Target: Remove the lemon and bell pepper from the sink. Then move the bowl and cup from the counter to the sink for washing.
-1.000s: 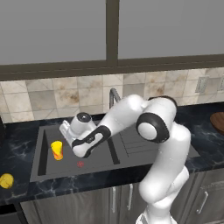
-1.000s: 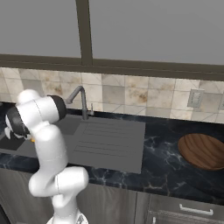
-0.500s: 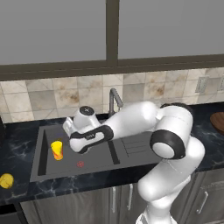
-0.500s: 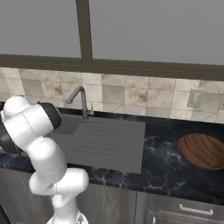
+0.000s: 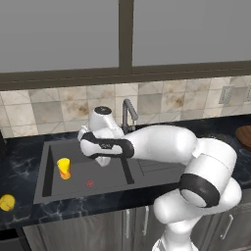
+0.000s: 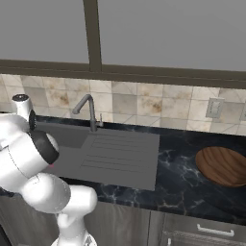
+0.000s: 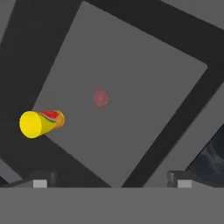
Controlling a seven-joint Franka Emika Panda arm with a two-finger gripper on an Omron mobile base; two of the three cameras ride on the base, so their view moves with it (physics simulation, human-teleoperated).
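The yellow cup [image 5: 63, 168] with its red mark stands upright at the left end of the dark grey sink [image 5: 112, 176]. In the hand view the cup [image 7: 40, 123] sits at the left on the sink floor [image 7: 140, 74]. My gripper [image 5: 101, 160] hangs over the middle of the basin, to the right of the cup. It is open [image 7: 111, 180], with nothing between its fingers. The lemon [image 5: 7, 202] lies on the counter in front of the sink's left corner. Far to the right, the brown wooden bowl [image 6: 223, 166] rests on the counter. The bell pepper is out of view.
A dull red drain disc [image 5: 90, 184] marks the basin floor, also seen as the drain disc [image 7: 100, 98] from the hand. The grey faucet [image 6: 87, 109] stands behind the sink, with the ribbed drainboard [image 6: 120, 151] on its right. My arm spans the sink's right half.
The hand has risen and moved back and to the right over the basin while the elbow and upper arm swung right and forward. The cup and lemon have not moved.
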